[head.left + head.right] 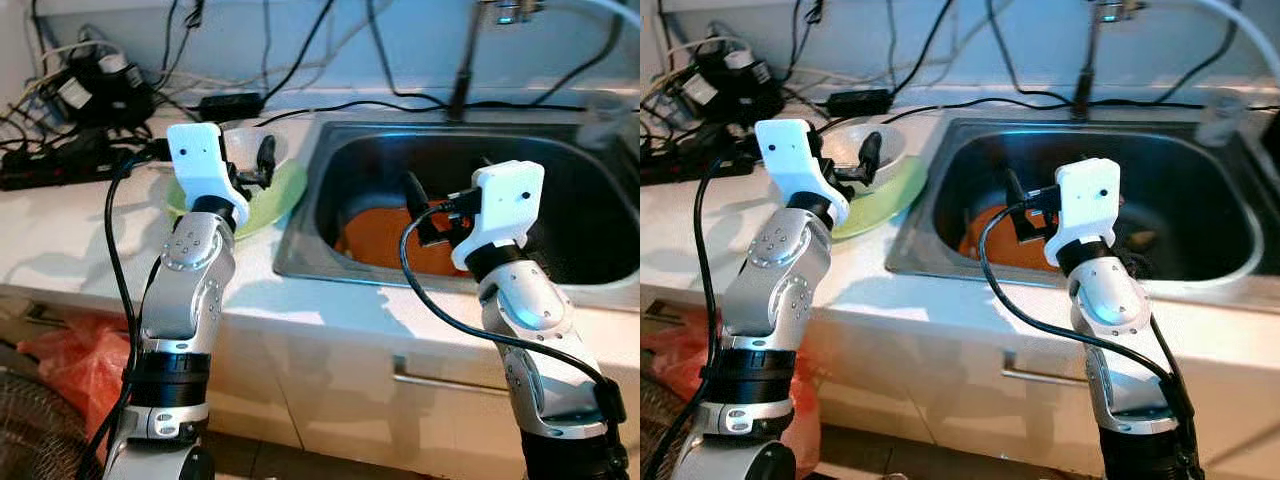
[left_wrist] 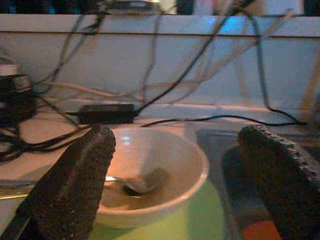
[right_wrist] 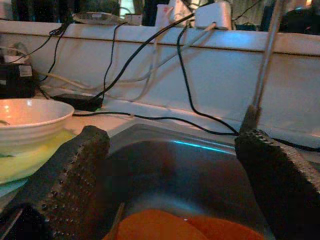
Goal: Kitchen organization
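A white bowl [image 2: 150,170] with a metal spoon [image 2: 142,182] in it sits on a light green plate [image 1: 885,195] on the counter, just left of the sink [image 1: 300,262]. My left gripper [image 2: 177,137] hovers open right in front of and slightly above the bowl, holding nothing. An orange plate [image 1: 380,240] lies at the bottom of the steel sink. My right gripper [image 3: 174,136] is open above the sink's front edge, over the orange plate [image 3: 165,227], with nothing between its fingers.
A faucet [image 1: 465,60] rises behind the sink. A power strip with adapters and tangled black cables [image 1: 70,130] crowds the counter's back left. A clear cup [image 1: 605,120] stands at the sink's far right. A red bag [image 1: 70,360] lies on the floor left.
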{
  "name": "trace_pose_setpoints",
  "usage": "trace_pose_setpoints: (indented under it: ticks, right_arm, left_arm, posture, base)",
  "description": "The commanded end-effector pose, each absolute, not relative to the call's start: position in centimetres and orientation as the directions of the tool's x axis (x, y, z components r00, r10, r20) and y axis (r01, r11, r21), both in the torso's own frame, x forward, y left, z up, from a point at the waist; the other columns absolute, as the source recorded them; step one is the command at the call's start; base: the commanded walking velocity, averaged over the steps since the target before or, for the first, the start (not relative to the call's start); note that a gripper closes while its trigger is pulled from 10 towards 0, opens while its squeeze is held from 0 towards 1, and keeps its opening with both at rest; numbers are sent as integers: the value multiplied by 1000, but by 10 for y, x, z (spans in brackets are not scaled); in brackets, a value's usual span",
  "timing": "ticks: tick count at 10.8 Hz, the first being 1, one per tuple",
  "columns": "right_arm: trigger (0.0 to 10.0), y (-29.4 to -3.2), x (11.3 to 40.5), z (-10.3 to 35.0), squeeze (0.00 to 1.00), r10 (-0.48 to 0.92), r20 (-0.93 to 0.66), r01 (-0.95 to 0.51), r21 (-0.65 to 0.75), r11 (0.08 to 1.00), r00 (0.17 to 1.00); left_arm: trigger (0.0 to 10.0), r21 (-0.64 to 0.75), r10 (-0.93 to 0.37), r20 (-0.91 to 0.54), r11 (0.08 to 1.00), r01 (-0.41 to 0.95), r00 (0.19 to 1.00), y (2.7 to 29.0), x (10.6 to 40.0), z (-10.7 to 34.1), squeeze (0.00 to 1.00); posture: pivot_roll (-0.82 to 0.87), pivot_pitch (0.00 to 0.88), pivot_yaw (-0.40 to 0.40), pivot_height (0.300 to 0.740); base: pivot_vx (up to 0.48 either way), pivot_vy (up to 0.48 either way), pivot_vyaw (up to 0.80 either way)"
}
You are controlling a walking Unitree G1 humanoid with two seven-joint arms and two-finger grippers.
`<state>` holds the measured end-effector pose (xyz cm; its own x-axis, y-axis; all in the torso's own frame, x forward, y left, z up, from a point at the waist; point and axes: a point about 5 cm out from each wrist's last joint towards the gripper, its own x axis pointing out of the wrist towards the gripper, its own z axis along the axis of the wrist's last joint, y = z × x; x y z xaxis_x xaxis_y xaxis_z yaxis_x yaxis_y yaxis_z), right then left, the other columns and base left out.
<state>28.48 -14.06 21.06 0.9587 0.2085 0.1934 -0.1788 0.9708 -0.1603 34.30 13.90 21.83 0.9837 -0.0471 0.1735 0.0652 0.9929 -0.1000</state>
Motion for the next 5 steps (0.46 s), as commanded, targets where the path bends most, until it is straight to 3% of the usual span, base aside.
trace_pose_setpoints:
  ticks: [1,5]
  right_arm:
    - [10000,-136,282,213,0,233,199,-202,-161,966,952]
    - [10000,-135,282,211,0,241,192,-211,-163,964,951]
  left_arm:
    - [10000,-85,22,177,996,-7,984,152,345,220,0]
    - [10000,-65,101,199,994,-90,975,171,351,226,0]
  posture:
    - [-94,0,106,740]
    - [-83,0,99,740]
  base:
    - [0,0,800]
    - [0,0,742]
